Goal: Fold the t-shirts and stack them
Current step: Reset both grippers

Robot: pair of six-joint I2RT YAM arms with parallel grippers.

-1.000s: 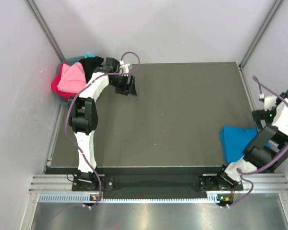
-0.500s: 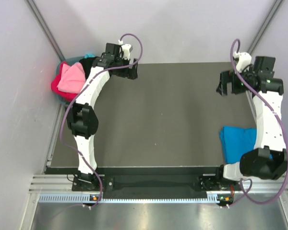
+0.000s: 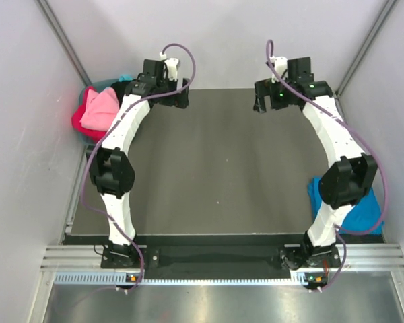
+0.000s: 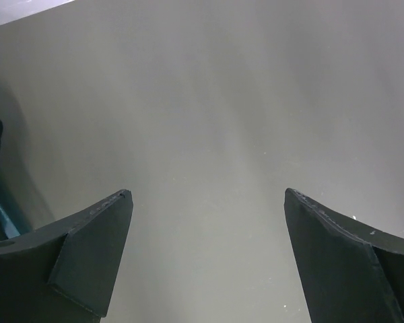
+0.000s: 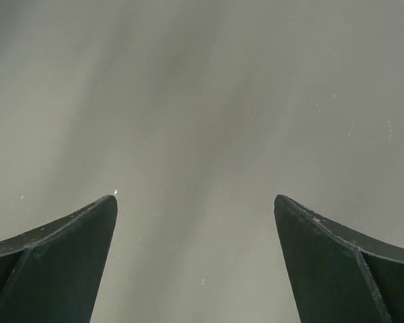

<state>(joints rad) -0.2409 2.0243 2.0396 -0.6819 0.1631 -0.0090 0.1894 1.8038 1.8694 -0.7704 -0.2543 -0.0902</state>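
Jaws set wide apart on left end effector (image 3: 178, 101) and right end effector (image 3: 259, 105) — nothing gripped. Blue t-shirt (image 3: 365, 217) laid at right tabletop (image 3: 222, 168) edge — long axis left-right, part hidden.

On my overhead feed the light is even and soft, with no hard shadows on the dark bench (image 3: 222, 168). The pale walls (image 3: 27, 134) around it read bright, close to washed out. From the left end effector (image 4: 207, 194) camera the bench ahead looks pale and smeared, with a dark shadow off to its left. The right end effector (image 5: 195, 198) view shows the same streaky haze ahead. Both sets of fingers (image 4: 87, 262) are near-black silhouettes with crisp edges.
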